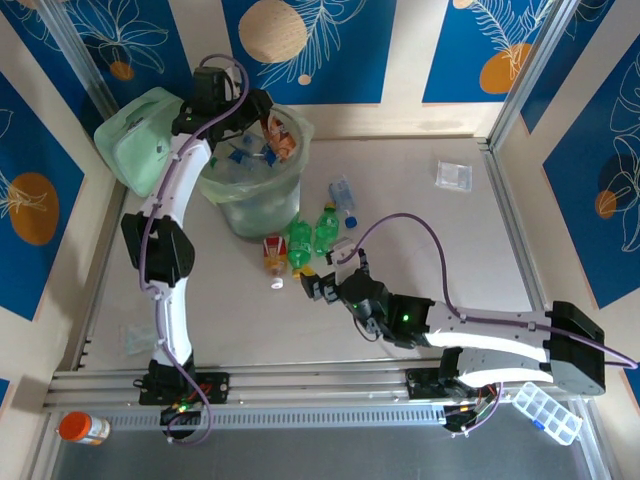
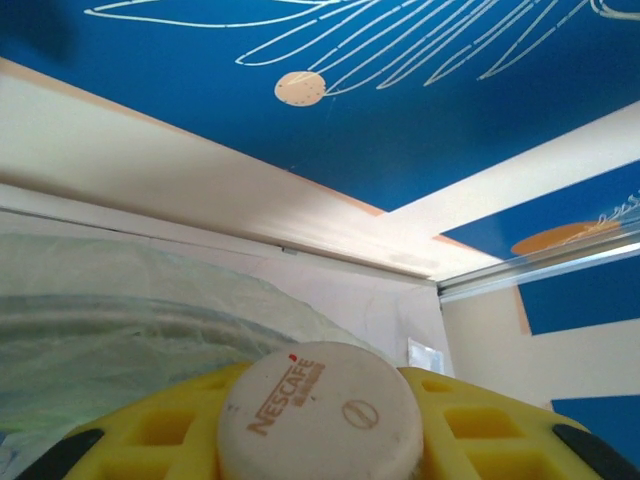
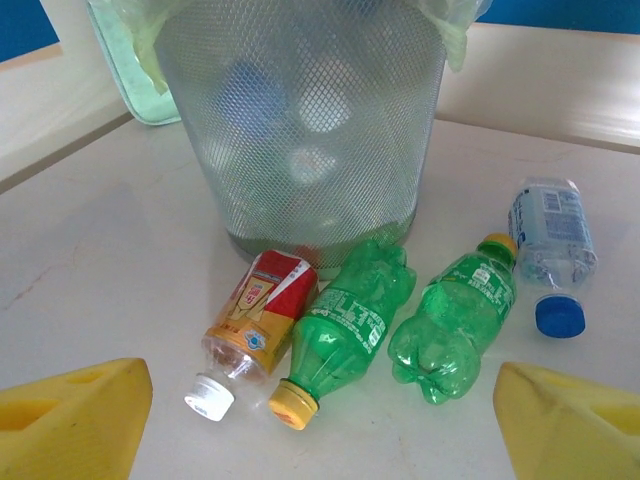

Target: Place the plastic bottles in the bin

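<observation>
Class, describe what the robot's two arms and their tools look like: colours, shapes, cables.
Both the left arm and right arm have white curved links, black joint housings and a loose purple-grey cable. The tool fingers are yellow blocks with square recesses.

on my feed the bin [image 3: 300, 130] wall reads as fine mesh, dull and see-through, under a thin, crinkled film liner [image 3: 455, 40]. the first green bottle [image 3: 350, 315] and second green bottle [image 3: 455, 315] are glossy translucent plastic, dented. the clear bottle [image 3: 548, 235] is shiny plastic with a smooth blue cap. the red-labelled bottle [image 3: 258, 310] has a glossy wrap and a ribbed white cap. the surface [image 3: 100, 260] looks matt, smooth, faintly scuffed. i see matt yellow plastic on the right pincer [image 3: 320, 425] fingers [image 3: 80, 415] and, with moulded recesses, on the left pincer [image 2: 320, 445]. the nescafe bottle [image 2: 320, 405] cap is matt off-white with printed lettering.
</observation>
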